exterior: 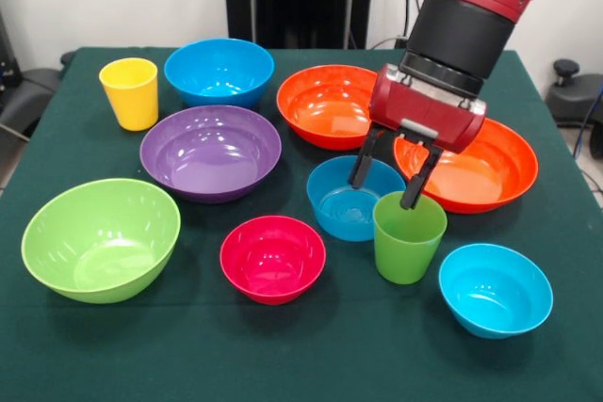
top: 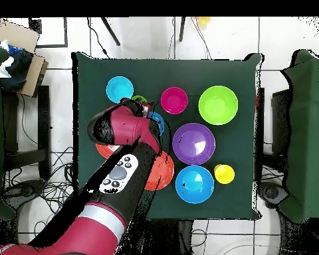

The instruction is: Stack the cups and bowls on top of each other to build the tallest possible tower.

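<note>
The pincer (exterior: 389,179) hangs wide open, one finger (exterior: 417,181) just above the green cup (exterior: 407,236), the other over a blue bowl (exterior: 350,199).

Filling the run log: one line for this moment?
gripper: open, above light green plastic cup | held: nothing | tower: not started
</note>
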### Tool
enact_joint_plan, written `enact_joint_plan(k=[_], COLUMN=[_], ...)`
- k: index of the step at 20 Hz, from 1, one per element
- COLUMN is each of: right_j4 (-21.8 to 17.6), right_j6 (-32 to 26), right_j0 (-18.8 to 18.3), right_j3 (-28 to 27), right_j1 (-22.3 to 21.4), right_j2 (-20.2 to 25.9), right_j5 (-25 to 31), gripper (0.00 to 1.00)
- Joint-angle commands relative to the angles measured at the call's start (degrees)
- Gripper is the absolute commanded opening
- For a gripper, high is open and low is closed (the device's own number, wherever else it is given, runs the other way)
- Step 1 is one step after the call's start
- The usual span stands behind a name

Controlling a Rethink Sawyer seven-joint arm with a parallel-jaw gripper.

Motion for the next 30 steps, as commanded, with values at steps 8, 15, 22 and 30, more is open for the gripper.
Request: enact_joint_plan(k=[8, 15, 22, 30], right_j4=[2.23, 2.69, 2.96, 3.96], right_j6=[10.24, 9.86, 9.78, 10.03], right_j0=[1.27, 1.79, 2.53, 3.27], right_j3=[-3.32, -3.05, -3.17, -4.02], right_j1=[5.74, 5.27, 5.15, 7.23], right_j2=[3.24, 2.63, 2.14, 1.80], right_j5=[-5.20, -4.16, -2.98, -4.16], gripper=[1.00, 1.00, 1.00, 1.00])
